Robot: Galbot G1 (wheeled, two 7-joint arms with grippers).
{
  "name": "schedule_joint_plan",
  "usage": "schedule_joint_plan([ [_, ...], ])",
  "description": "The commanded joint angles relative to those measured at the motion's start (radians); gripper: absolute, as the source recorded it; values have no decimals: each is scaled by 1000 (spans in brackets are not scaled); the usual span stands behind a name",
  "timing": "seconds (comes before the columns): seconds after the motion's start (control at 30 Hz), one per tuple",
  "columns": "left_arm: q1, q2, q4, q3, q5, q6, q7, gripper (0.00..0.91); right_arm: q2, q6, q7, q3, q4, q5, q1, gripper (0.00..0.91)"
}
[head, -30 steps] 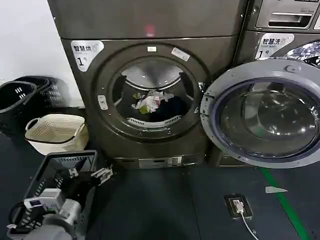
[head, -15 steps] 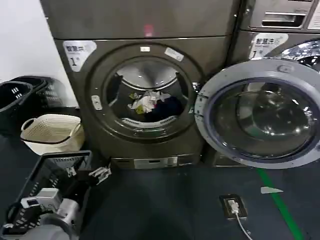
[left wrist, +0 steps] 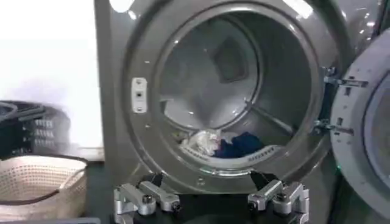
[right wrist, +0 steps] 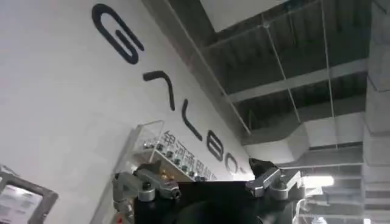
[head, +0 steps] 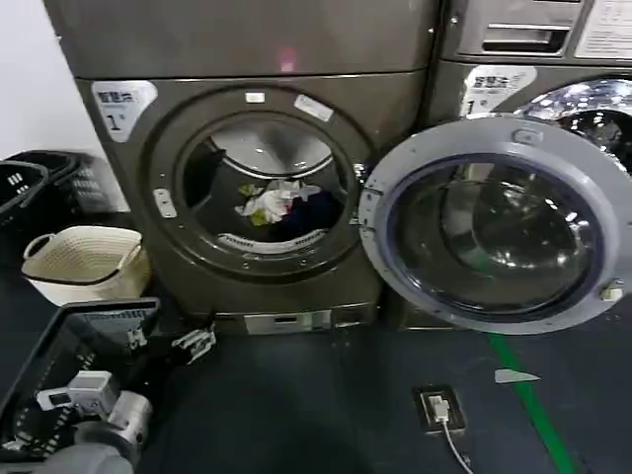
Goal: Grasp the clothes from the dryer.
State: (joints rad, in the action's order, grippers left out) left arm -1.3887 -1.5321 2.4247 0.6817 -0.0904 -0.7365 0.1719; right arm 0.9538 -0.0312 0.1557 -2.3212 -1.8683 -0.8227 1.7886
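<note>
The dryer (head: 148, 158) is a dark bronze-grey front loader with its round glass door (head: 494, 222) swung open to the right. The clothes (head: 272, 202) lie in a small white, navy and yellow-green heap at the drum's bottom, and the left wrist view shows the clothes (left wrist: 222, 143) just behind the porthole lip. My left gripper (head: 193, 343) hangs low in front of the dryer, below and left of the porthole. In its wrist view the left gripper (left wrist: 210, 185) is open and holds nothing. My right gripper (right wrist: 207, 179) is open and faces a lettered wall and ceiling.
A black slatted basket (head: 69, 360) sits on the floor under my left arm. Behind it stands a cream basket (head: 84, 262), with black baskets (head: 30, 183) at the far left. A second machine (head: 533, 89) stands behind the open door. A floor socket (head: 434, 405) and green line (head: 523, 395) lie right.
The dryer and its open door have slid left in the head view and look about the same size. My left arm stays low at the bottom left, open.
</note>
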Motion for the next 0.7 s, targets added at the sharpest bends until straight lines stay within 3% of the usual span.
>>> schedule_joint_plan([
  [0.03,-3,4,2,3,-2,-9,3,907,2,0,2,2,-3,-1,-1,907],
  [0.47,-1,1,0,1,-2,-7,4,907,7,23,10,10,-9,-2,-2,907],
  [0.7,9,2,-9,1,-3,-3,11,907,10,43,52,15,-3,-2,-10,907],
])
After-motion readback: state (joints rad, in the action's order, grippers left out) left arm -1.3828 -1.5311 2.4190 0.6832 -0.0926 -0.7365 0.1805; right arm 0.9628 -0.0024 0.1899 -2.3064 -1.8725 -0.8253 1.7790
